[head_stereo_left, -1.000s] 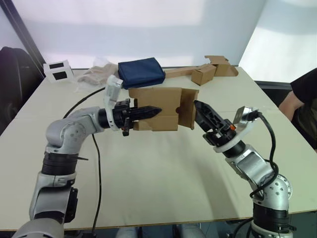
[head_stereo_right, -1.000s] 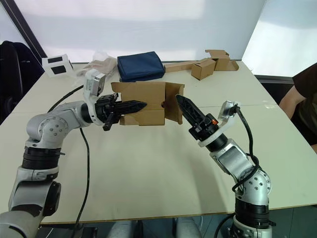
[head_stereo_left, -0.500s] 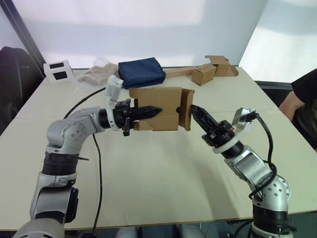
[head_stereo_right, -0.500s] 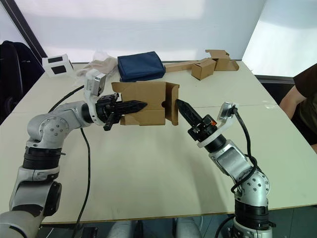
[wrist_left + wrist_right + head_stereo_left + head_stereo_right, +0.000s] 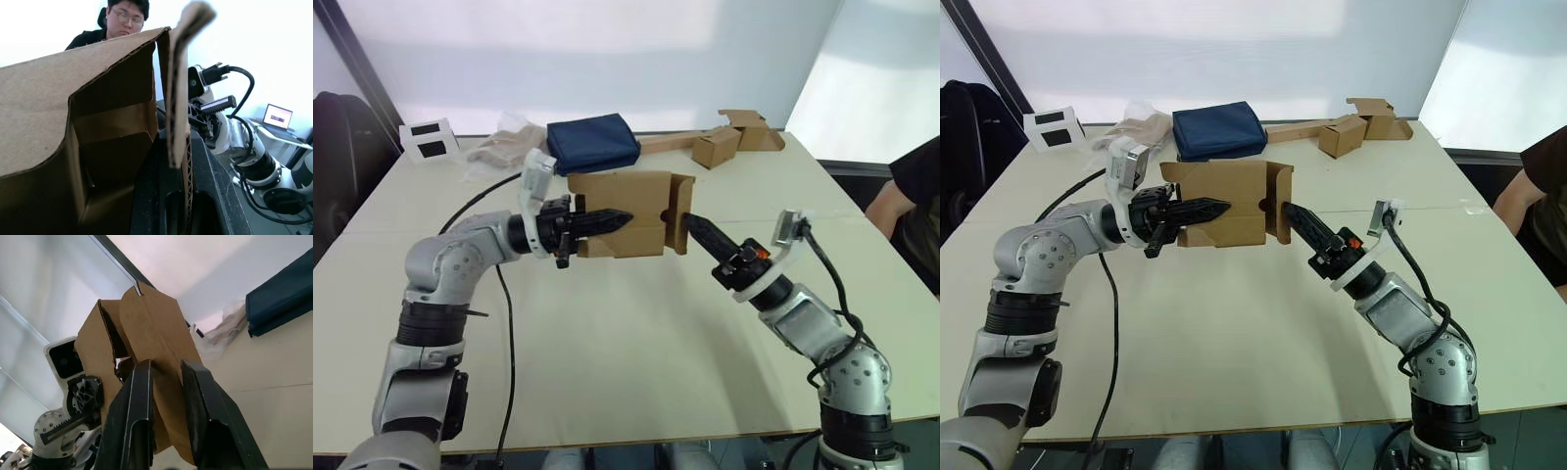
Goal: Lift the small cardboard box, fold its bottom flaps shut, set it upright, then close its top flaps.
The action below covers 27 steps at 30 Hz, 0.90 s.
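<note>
The small cardboard box (image 5: 631, 201) hangs on its side above the table, its open ends facing left and right. My left gripper (image 5: 623, 217) is shut on the box's near wall (image 5: 44, 98), the cardboard edge pinched between its fingers (image 5: 161, 191). A short flap (image 5: 681, 213) at the box's right end is folded partly in. My right gripper (image 5: 691, 224) touches that flap (image 5: 151, 328) with its fingertips. Its fingers (image 5: 139, 401) stand a narrow gap apart with nothing between them.
At the back of the table (image 5: 636, 343) lie a dark blue pouch (image 5: 592, 142), a smaller tan box on a cardboard strip (image 5: 715, 147), another open carton (image 5: 749, 127), a plastic bag (image 5: 504, 147) and white cards (image 5: 429, 139). A person (image 5: 915, 206) sits at the right.
My right gripper has narrowed from wide open and moved left against the box's right flap, which has swung inward. The left gripper and box stay put.
</note>
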Tool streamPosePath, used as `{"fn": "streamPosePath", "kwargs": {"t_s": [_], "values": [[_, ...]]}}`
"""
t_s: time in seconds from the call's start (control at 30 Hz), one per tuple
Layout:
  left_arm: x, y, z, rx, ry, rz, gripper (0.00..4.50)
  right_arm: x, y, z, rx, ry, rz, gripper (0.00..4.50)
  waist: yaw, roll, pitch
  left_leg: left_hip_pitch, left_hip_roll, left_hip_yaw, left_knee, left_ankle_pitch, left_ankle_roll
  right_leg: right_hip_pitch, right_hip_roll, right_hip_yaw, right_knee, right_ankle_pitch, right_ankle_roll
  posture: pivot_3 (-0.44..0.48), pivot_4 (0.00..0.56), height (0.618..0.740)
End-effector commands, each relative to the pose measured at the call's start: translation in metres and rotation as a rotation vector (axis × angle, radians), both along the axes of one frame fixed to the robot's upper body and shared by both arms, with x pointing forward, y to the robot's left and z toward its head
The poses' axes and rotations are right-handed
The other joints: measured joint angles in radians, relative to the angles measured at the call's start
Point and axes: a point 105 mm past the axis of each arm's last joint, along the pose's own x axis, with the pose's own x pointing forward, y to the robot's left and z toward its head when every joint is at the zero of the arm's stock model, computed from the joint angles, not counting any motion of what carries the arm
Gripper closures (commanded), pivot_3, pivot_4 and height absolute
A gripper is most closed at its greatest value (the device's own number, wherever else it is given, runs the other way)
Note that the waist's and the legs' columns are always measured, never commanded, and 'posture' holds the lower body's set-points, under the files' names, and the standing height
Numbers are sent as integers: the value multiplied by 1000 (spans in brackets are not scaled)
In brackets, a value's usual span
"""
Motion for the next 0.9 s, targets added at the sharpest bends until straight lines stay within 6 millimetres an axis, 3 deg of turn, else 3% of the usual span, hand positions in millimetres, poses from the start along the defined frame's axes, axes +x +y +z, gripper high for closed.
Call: {"fn": "streamPosePath", "kwargs": {"t_s": [0.03,0.63,0.9], "values": [[-4,4,12,-27,-51,-4,4500,-7,5,15,-34,-95,1,3603,0,0,0,0,0,0,0,0,0,0,0,0,0,0,0,0,150,740],[0,-3,5,-15,-59,8,4500,-33,42,24,-91,-121,113,3603,1,0,0,0,0,0,0,0,0,0,0,0,0,0,0,0,150,740],[-3,-8,9,-53,-44,4,4500,-25,43,37,-9,-128,82,3603,-1,0,0,0,0,0,0,0,0,0,0,0,0,0,0,0,150,740]]}}
